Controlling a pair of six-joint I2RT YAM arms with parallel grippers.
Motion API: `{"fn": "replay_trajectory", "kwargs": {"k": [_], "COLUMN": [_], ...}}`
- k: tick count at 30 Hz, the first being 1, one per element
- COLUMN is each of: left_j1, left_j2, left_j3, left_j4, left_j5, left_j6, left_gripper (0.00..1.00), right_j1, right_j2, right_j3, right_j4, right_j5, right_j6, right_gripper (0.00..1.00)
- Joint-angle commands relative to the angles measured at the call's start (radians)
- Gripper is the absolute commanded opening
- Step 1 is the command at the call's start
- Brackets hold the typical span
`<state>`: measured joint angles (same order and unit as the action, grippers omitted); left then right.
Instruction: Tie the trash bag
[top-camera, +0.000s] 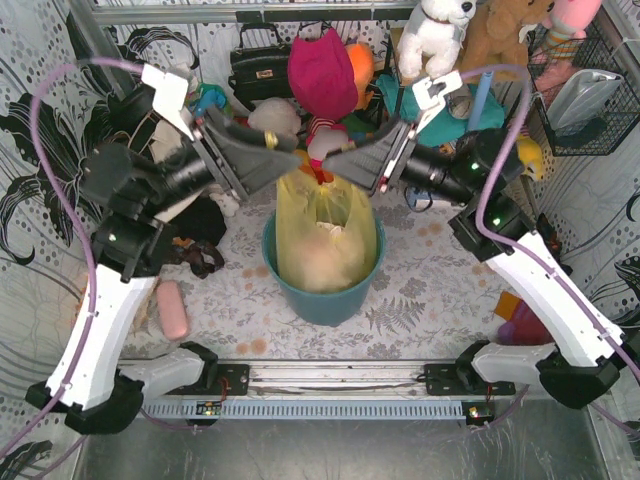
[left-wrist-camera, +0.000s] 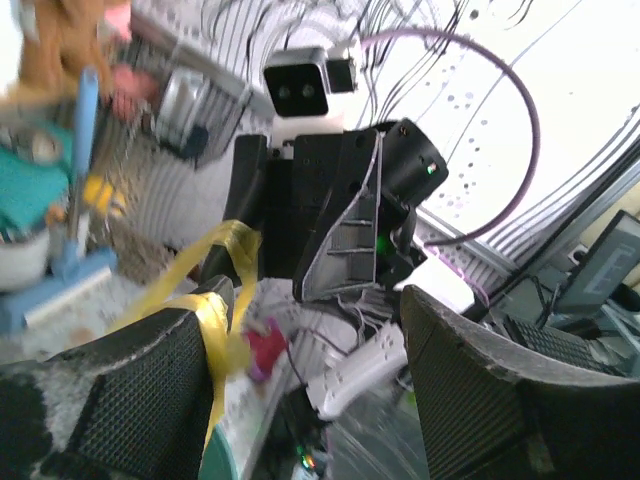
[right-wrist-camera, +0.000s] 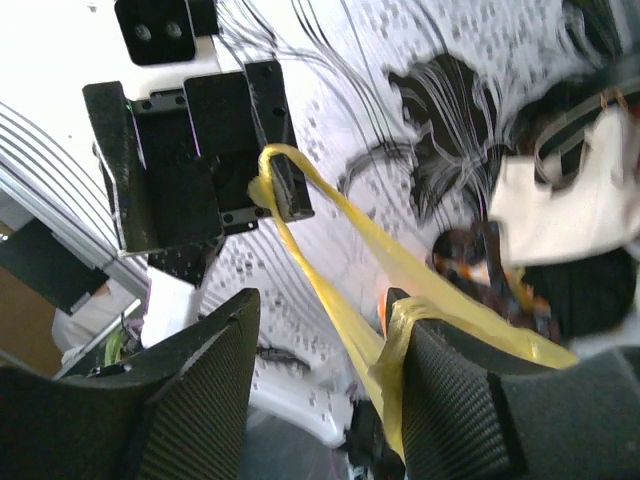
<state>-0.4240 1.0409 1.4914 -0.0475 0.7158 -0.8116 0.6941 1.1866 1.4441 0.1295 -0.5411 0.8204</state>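
Left hand (top-camera: 283, 160) and right hand (top-camera: 338, 163) both spread, trash bag (top-camera: 318, 235) strips only draped over fingers (right-wrist-camera: 470, 400), knot maybe started, apparently not cinched.

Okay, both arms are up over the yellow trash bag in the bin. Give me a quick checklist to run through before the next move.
1. Trash bag seated in the teal bin: ok.
2. Left hand open: ok, fingers wide apart.
3. Right hand open: ok, fingers apart.
4. Yellow strips clear of both hands: not ok. One drapes over a left finger, another lies across a right finger.
5. Bag's neck tied shut: cannot tell, the hands cover it from above.
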Motion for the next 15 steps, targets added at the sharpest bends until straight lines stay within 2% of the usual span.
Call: {"fn": "replay_trajectory", "kwargs": {"k": [1,3,5,9,12,15], "left_j1": [0.007,0.007,0.007,0.007,0.007,0.008], "left_j2": [0.098,0.112,0.093,0.006,-0.034,-0.066], "left_j3": [0.323,0.359,0.321,0.145,0.022,-0.06], "left_j4": [-0.08,-0.103,-0.08,-0.01,-0.045,-0.097], "left_j5": [-0.069,-0.096,-0.11,-0.112,-0.112,-0.121], "left_j6": [0.095,0.109,0.098,0.063,0.052,0.062], "left_gripper": [0.76,0.75,0.76,0.76,0.76,0.76], "right_j1": [-0.004,-0.004,-0.004,-0.004,-0.004,-0.004], "right_j2": [0.046,0.052,0.028,-0.065,-0.121,-0.136], "right_j3": [0.231,0.261,0.207,0.0,-0.141,-0.196], "right_j4": [0.132,0.12,0.126,0.136,0.165,0.191], "right_j5": [0.057,0.082,0.111,0.158,0.182,0.174], "right_j6": [-0.006,-0.006,-0.003,0.008,0.035,0.055], "right_gripper": [0.53,0.52,0.52,0.51,0.52,0.52]}}
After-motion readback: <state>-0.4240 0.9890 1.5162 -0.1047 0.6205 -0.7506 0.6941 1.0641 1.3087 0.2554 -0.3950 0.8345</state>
